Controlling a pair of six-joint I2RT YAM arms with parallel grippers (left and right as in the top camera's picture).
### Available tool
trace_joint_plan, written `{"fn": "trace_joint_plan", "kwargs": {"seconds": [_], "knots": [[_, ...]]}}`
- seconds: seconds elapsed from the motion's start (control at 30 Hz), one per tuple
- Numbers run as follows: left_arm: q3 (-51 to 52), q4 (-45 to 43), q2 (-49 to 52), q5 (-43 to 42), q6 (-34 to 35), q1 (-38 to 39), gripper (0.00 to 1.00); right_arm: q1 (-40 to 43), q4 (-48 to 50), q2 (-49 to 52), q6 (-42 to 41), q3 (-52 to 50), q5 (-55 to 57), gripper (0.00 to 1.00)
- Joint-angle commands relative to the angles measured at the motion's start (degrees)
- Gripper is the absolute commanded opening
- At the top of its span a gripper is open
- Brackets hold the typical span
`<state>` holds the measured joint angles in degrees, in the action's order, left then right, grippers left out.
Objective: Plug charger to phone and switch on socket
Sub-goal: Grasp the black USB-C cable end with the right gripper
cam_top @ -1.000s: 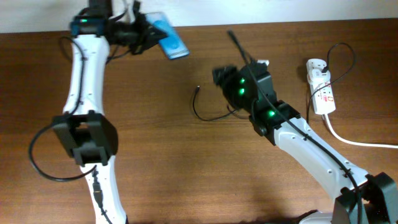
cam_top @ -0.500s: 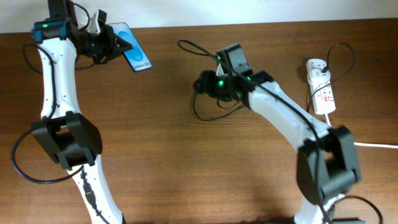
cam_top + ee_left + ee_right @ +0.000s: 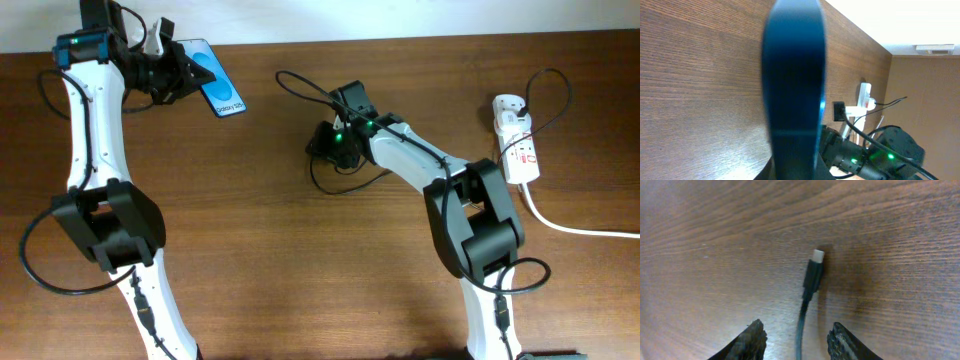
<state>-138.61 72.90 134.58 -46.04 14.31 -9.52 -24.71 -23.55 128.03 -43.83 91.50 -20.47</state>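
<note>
Right gripper [image 3: 798, 340] hangs partly open over the charger [image 3: 812, 280] tip lying flat on the table [image 3: 900, 225]; best to drop straight and pinch the black connector body, not the metal end, while left gripper [image 3: 163, 72] grips the phone [image 3: 218, 88] far left.

"Anything in front of the right gripper [image 3: 797, 342]?"
"Only the cable [image 3: 813, 277], lying flat ahead between its spread fingers. Bare counter [image 3: 900, 235] lies open on either side."

One phone [image 3: 215, 85], one charger [image 3: 813, 277], one socket [image 3: 516, 140], one white cord [image 3: 560, 225] and two arms [image 3: 90, 130] [image 3: 420, 165].
</note>
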Motion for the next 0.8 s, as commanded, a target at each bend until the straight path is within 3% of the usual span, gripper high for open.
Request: {"fn": "trace_joint_plan", "kwargs": {"seconds": [0.0, 0.33, 0.77], "knots": [[-0.57, -0.11, -0.5, -2.16, -1.14, -0.11, 0.0, -0.96, 1.55, 1.73, -0.87, 1.07, 0.76, 0.41], [-0.57, -0.07, -0.5, -2.16, -1.14, -0.02, 0.0, -1.22, 3.21, 3.63, -2.32, 0.96, 4.63, 0.39], [-0.57, 0.33, -0.48, -2.19, -1.14, -0.02, 0.0, -4.15, 1.2, 3.63, -2.89, 0.63, 12.04, 0.27]]}}
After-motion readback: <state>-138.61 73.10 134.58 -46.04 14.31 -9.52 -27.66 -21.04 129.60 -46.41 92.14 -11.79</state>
